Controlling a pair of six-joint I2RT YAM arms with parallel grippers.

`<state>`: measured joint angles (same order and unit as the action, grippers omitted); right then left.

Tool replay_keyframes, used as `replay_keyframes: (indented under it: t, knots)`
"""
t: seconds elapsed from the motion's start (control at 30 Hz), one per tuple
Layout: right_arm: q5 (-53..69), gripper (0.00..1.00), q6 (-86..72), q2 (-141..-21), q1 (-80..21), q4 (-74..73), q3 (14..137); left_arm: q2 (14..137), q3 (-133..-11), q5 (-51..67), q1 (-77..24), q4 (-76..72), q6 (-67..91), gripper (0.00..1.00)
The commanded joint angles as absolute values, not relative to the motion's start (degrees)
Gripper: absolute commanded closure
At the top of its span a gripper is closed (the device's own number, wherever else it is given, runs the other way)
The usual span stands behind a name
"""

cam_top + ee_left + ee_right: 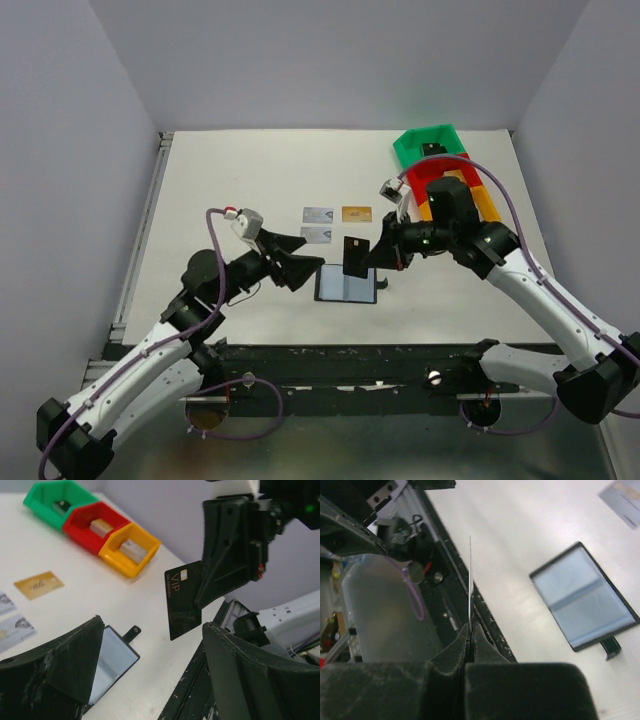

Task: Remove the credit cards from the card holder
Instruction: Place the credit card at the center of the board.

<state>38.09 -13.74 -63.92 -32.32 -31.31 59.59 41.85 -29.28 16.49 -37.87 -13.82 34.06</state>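
Observation:
The card holder [345,284] lies open on the table, blue-grey inside up, strap tab to its right; it also shows in the left wrist view [114,659] and the right wrist view [584,596]. My right gripper [380,255] is shut on a black card [355,256] and holds it upright in the air above the holder. The card reads "VIP" in the left wrist view [182,600] and is edge-on in the right wrist view [470,580]. Two silver-grey cards [317,225] and a gold card [357,214] lie flat behind the holder. My left gripper [312,262] is open, with one finger [70,665] over the holder's left edge.
Green [430,146], red [443,175] and yellow [485,205] bins stand in a row at the back right, each with a small item inside. The table's dark front rail [350,355] runs just before the holder.

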Motion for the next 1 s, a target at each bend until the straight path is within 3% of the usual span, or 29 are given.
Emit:
replay_keyframes:
  t: [0.0, 0.13, 0.37, 0.57, 0.87, 0.97]
  knots:
    - [47.7, 1.0, -2.7, -67.1, -36.7, -46.6, 67.6, 31.7, -28.9, 28.3, -36.2, -13.9, 24.9, 0.09]
    - [46.1, 1.0, 3.6, -68.7, -41.9, -55.1, 72.6, 33.5, -34.2, 43.1, -33.4, -8.4, 22.1, 0.09]
    - [43.0, 1.0, 6.2, -70.7, -46.7, -59.9, 76.2, 45.4, -40.4, 60.2, -32.6, -11.3, 24.7, 0.22]
    - [40.7, 1.0, 6.5, -71.5, -49.3, -61.3, 78.2, 51.5, -43.7, 66.0, -32.8, -11.9, 26.2, 0.33]
    - [38.8, 1.0, 6.4, -73.9, -51.0, -62.4, 82.0, 54.6, -44.2, 67.1, -36.2, -11.9, 26.0, 0.37]
    - [38.3, 1.0, 6.4, -74.9, -51.4, -62.8, 83.0, 55.5, -44.6, 67.1, -37.8, -10.7, 25.1, 0.43]
